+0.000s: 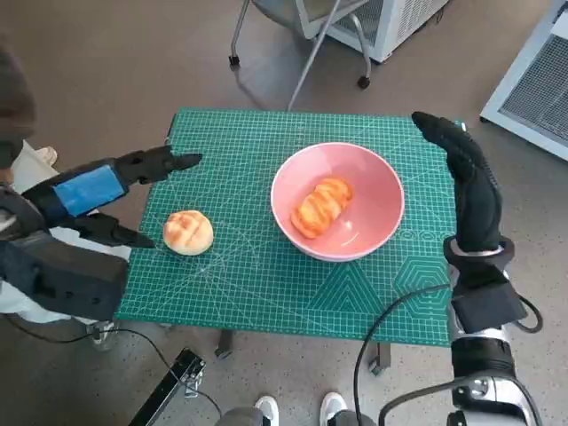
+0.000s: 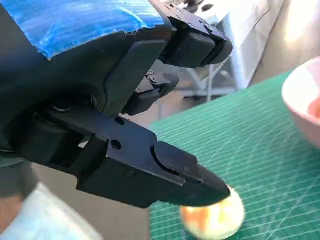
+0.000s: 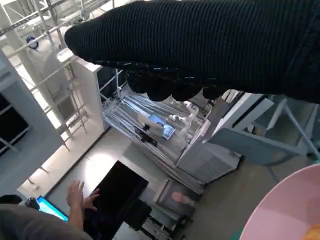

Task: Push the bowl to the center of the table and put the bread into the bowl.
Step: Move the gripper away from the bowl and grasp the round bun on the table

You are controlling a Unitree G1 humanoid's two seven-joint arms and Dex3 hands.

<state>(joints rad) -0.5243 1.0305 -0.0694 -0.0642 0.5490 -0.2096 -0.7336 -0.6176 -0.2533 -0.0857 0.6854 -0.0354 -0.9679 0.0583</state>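
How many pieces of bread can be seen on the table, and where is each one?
2. One long bread lies inside the pink bowl. One round bread sits on the green mat, beside the left robot hand. None seems hidden.

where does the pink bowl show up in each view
Head view: the round pink bowl sits right of centre on the green cutting mat, a bread piece inside.
Left wrist view: only its rim at the right edge.
Right wrist view: its rim in the bottom right corner.
Shared landmark: the mat.
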